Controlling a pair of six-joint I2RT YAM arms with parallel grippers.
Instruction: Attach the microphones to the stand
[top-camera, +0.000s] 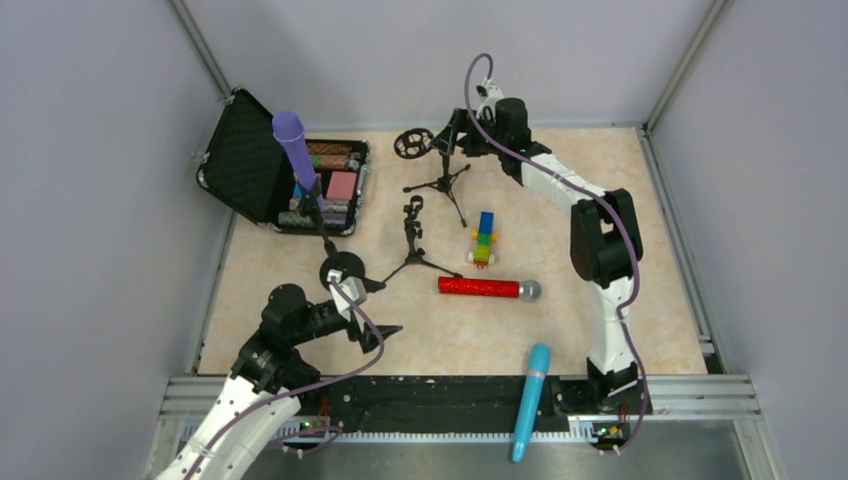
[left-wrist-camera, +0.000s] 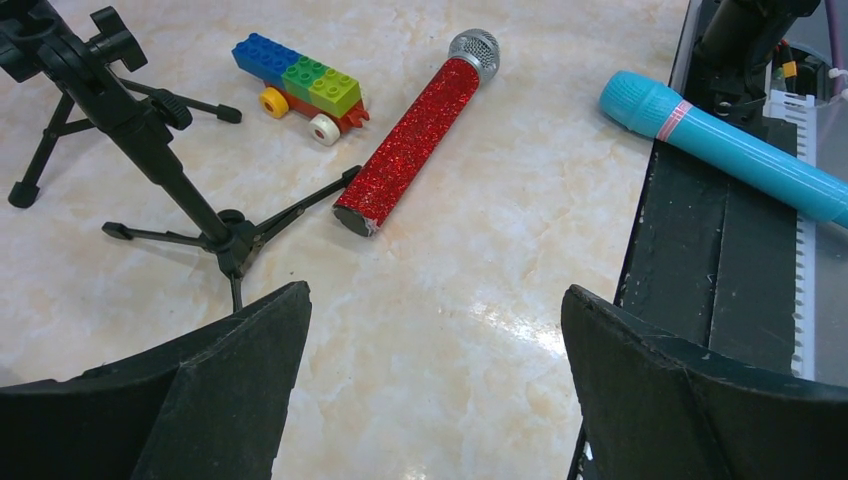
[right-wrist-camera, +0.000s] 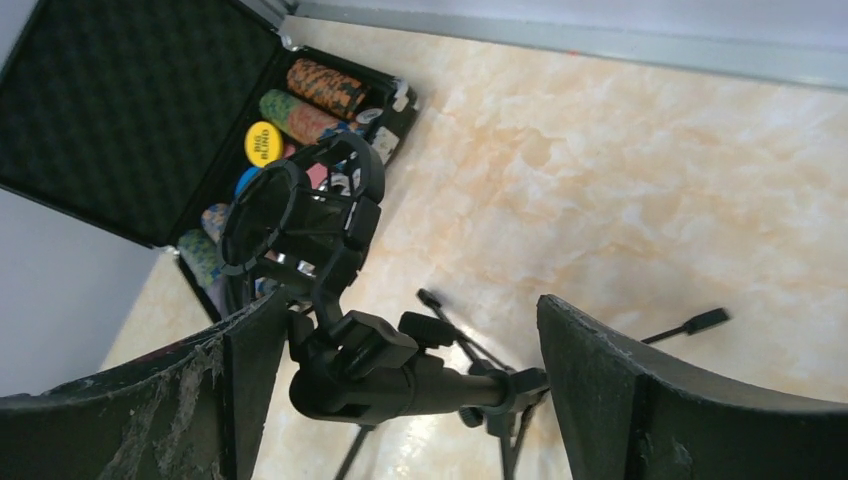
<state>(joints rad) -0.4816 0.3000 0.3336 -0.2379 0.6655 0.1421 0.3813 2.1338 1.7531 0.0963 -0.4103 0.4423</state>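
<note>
Mics: purple microphone upright in round-base stand beside case. The red microphone lies flat mid-worktop. The cyan microphone lies across near rail. Both open: left fingers over worktop, right fingers straddling far stand.

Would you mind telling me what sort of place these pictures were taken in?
Most likely a lab robot test cell: plain grey panel walls box in a marble-patterned table, the left arm and right arm are bolted at its near edge, and toy props lie about, like the glittery red microphone.
</note>
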